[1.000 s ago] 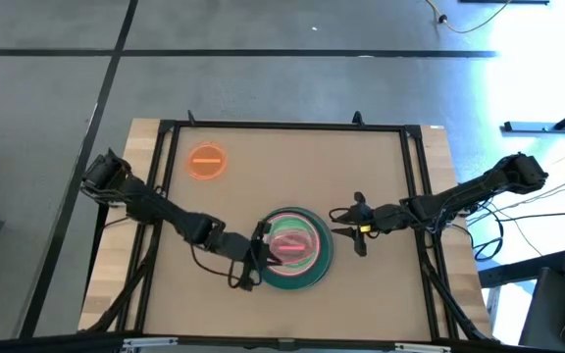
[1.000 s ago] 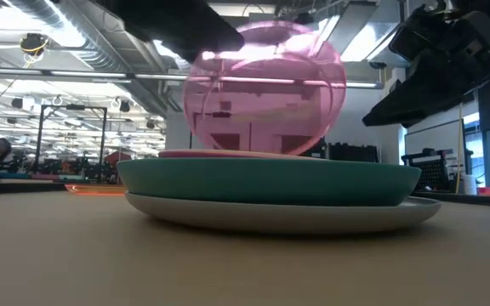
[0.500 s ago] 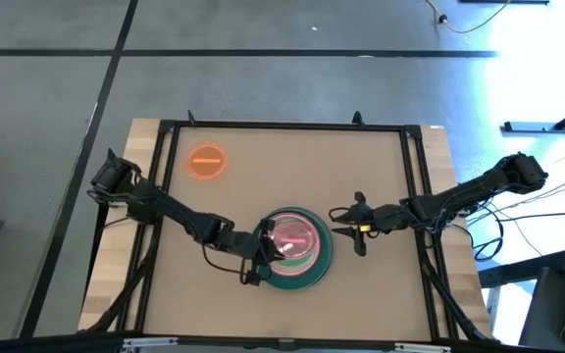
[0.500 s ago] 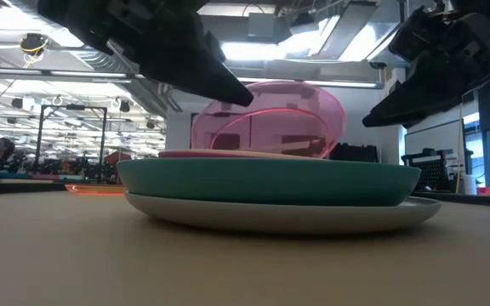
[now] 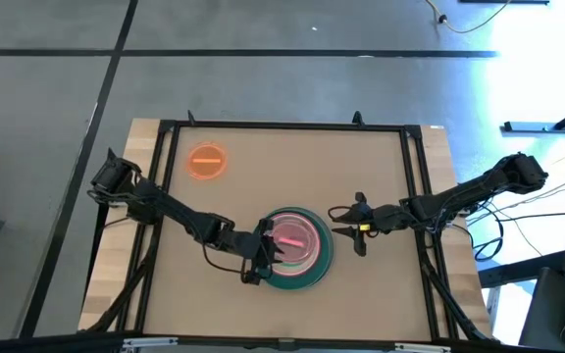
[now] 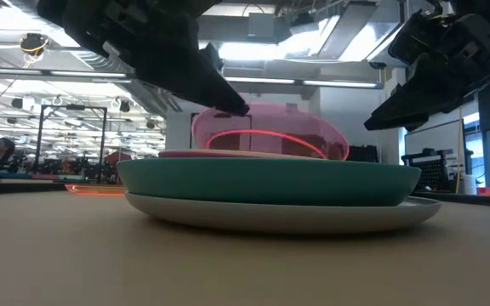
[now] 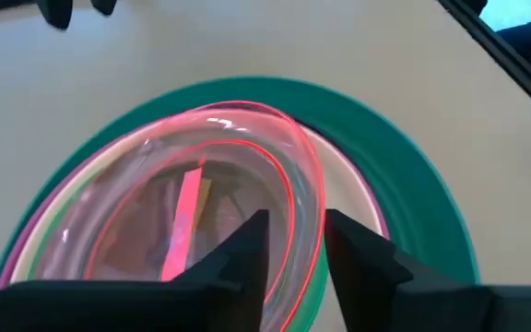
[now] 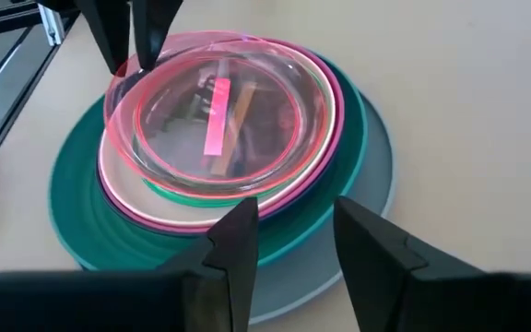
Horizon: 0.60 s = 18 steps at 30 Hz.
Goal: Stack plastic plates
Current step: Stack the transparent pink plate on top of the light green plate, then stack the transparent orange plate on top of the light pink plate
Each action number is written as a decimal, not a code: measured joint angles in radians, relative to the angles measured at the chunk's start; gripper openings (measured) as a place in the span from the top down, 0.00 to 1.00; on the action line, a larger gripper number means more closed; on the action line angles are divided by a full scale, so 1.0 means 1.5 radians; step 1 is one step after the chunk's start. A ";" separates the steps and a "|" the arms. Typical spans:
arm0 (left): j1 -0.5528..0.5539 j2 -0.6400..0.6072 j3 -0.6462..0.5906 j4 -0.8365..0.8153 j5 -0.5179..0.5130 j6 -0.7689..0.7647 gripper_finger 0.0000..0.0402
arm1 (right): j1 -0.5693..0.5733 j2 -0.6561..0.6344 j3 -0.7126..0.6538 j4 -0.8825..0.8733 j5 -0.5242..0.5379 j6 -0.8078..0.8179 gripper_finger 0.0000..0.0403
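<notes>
The left hand [image 5: 263, 257] is opening at the rim of the pink plate [image 5: 295, 238], one finger [image 7: 243, 263] on each side of the rim (the wrist view shows this plainly). Its arm reaches in from the surface's left edge, bent at the elbow, toward the stack [image 5: 307, 270] near the middle of the front edge. The pink plate tilts, one side raised and its far side resting on the plates below: a grey plate [image 6: 279, 217] at the bottom, a teal plate [image 6: 270, 183] on it, then smaller ones. An orange plate [image 5: 206, 162] lies alone near the back left corner. The right hand [image 5: 345, 227] hangs just beside the stack's right side, its fingers [image 8: 238, 244] parted and holding nothing.
</notes>
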State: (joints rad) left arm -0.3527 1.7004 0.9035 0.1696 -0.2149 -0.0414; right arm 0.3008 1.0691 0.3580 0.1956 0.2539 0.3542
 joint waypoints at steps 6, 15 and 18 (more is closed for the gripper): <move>0.010 -0.013 -0.001 -0.019 0.060 -0.041 0.70 | 0.000 0.000 0.000 -0.011 0.000 0.009 0.67; 0.016 -0.095 -0.001 -0.131 0.076 -0.059 0.70 | 0.000 0.000 0.000 -0.013 0.000 0.010 0.67; 0.016 -0.124 -0.001 -0.186 0.019 -0.069 0.70 | 0.001 0.000 0.000 -0.013 0.000 0.010 0.67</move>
State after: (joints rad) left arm -0.3290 1.5149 0.9024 -0.1096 -0.1867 -0.1453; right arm 0.3016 1.0691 0.3580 0.1758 0.2539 0.3698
